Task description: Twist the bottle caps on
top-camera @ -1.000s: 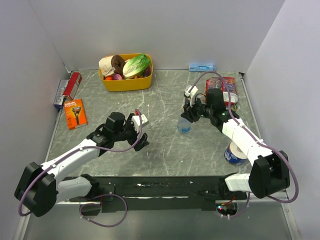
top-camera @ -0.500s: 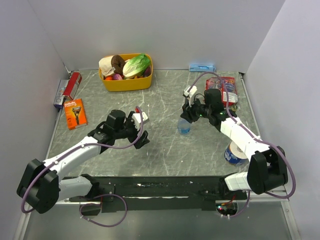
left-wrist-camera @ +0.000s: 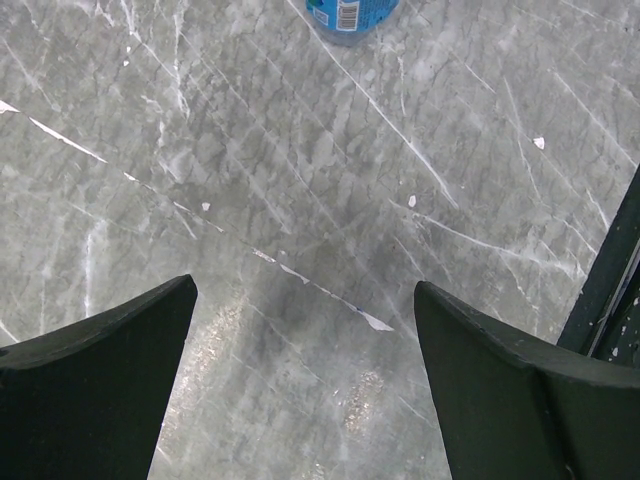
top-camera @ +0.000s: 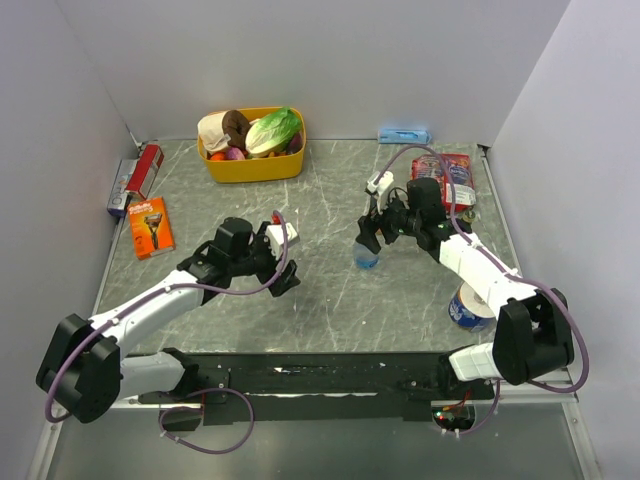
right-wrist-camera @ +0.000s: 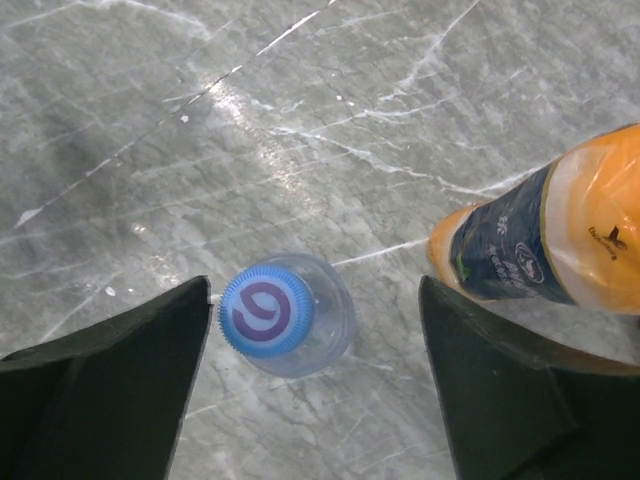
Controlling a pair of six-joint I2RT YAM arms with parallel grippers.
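Right claw (right-wrist-camera: pixel 315 290): its two fingers are standing wide apart and gripping nothing. It is hanging directly over the water bottle (top-camera: pixel 367 257).

Water bottle: it is standing upright on the marble table (top-camera: pixel 330 190), between the table's middle and the right edge.

Blue cap (right-wrist-camera: pixel 266 310): it is sitting on the mouth of the water bottle, facing up into the right wrist camera. It is lying inside the gap of the right claw but far over to one side. One finger (right-wrist-camera: pixel 120 370) is reaching just beside its ribbed rim, and the pictures are not showing whether they are touching. The other finger (right-wrist-camera: pixel 520 390) is standing well apart from it.

Orange bottle (right-wrist-camera: pixel 545 235): it is standing upright with its dark label showing. It is resting outside the claw's gap, beyond the farther finger and apart from the water bottle.

Left claw (left-wrist-camera: pixel 305 290): its fingers are spread apart and holding nothing. It is hovering over bare marble left of the table's middle, well apart from the water bottle.

Yellow basket (top-camera: pixel 250 168): it is sitting at the far edge, holding food.

Round can (top-camera: pixel 465 310): it is standing near the right edge.

Razor pack (top-camera: pixel 150 227): it is lying by the left edge.
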